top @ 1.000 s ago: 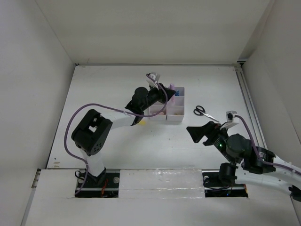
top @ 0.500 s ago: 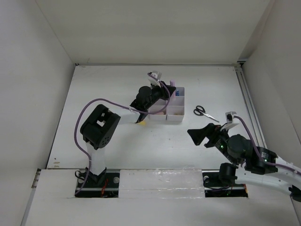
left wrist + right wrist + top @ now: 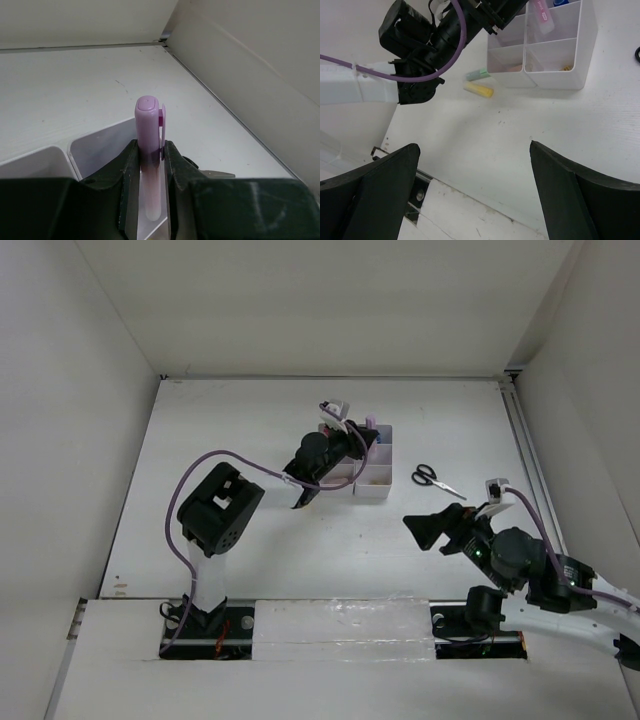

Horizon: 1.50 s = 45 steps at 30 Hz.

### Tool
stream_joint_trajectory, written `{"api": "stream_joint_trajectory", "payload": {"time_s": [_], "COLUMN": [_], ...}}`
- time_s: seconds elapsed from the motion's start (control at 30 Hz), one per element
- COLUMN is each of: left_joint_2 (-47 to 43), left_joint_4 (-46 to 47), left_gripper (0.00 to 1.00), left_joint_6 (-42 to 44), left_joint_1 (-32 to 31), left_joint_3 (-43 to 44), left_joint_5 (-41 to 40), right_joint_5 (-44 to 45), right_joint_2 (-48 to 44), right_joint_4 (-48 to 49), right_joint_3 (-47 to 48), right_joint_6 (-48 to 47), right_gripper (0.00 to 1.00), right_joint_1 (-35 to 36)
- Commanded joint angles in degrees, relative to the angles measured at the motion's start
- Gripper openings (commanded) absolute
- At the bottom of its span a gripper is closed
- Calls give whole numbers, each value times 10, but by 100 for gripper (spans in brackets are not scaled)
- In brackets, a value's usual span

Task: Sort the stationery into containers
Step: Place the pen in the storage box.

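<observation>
While my left pincer pinches the pink highlighter, it has barely moved over the white organiser tray, and the marker still stands upright at a far compartment. I judge release comes next. My right pincer hovers spread and empty, and the scissors wait on the desk.

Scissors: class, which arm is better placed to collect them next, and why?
Right. The scissors lie just beyond the open, empty right gripper; the left gripper is shut on the pink highlighter over the tray.
</observation>
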Motion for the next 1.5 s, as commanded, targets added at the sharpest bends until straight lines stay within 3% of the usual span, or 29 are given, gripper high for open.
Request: {"api": "stream_joint_trajectory", "payload": {"time_s": [0.0,0.33,0.47,0.6,0.8,0.97,1.07,1.17,1.23,1.33,1.37,1.47], "left_joint_2": [-13,-13,-27,-33,-55,-154,-234,-307,-355,-408,-417,-448], "left_joint_4": [54,73,73,71,76,44,-42,-190,-269,-431,-524,-633], "left_gripper": [0,6,26,36,41,49,59,87,100,100,100,100], "left_joint_6": [10,5,5,10,3,-8,-13,-41,-65,-153,-176,-234], "left_joint_1": [0,0,0,0,0,0,0,0,5,36,48,82], "left_joint_3": [-16,-35,-41,-46,-52,-78,-78,-45,-39,-25,-20,-20], "left_joint_5": [-15,-20,-7,-7,6,-23,-53,-130,-188,-258,-269,-294], "right_joint_5": [-2,-7,-7,-7,-7,-13,-18,-49,-96,-157,-185,-222], "right_joint_2": [-10,-10,-10,-10,-10,-4,20,58,93,190,218,337], "right_joint_4": [4,9,9,9,14,25,31,62,103,177,194,252], "right_joint_3": [13,13,13,13,8,8,8,8,8,9,15,45], "right_joint_6": [-7,-12,-17,-17,-23,-29,-42,-64,-99,-157,-167,-214], "right_gripper": [97,97,97,97,97,97,97,99,100,100,100,100], "right_joint_1": [0,0,0,0,0,0,0,0,0,0,0,0]}}
